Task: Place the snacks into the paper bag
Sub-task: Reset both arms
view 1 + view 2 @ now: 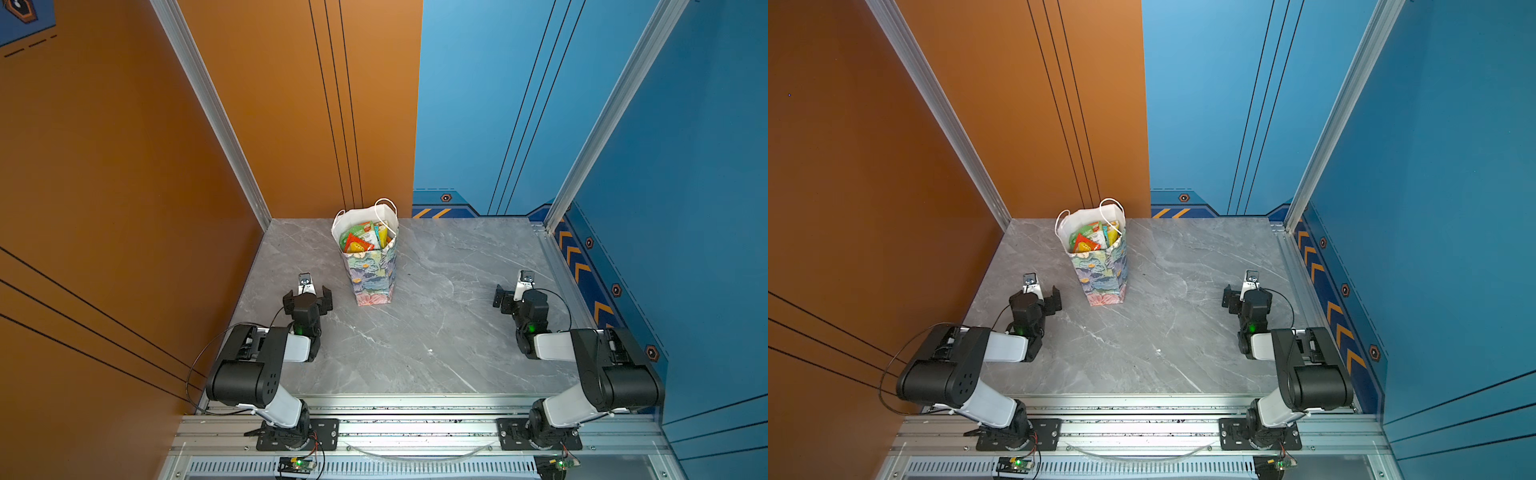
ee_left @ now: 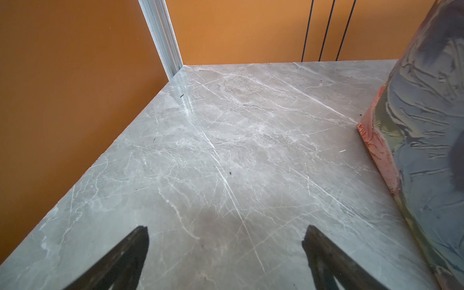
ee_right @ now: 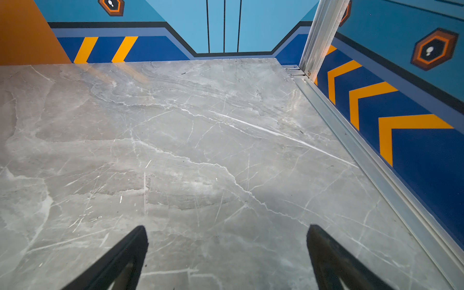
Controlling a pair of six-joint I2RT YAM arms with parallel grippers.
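Marble table (image 1: 436, 332) stretches open right of the paper bag (image 1: 372, 274) — both jaws spread wide.

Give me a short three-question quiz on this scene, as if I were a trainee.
1. True or false: the colourful glossy snack packets sit inside the tall floral-print paper bag.
2. Fill in: the left arm's black fingers and the right arm's black fingers are both ____, holding nothing.
3. Whose fingers stand nearer the bag: A, the left arm's; B, the right arm's?

Key: 1 true; 2 open; 3 A.
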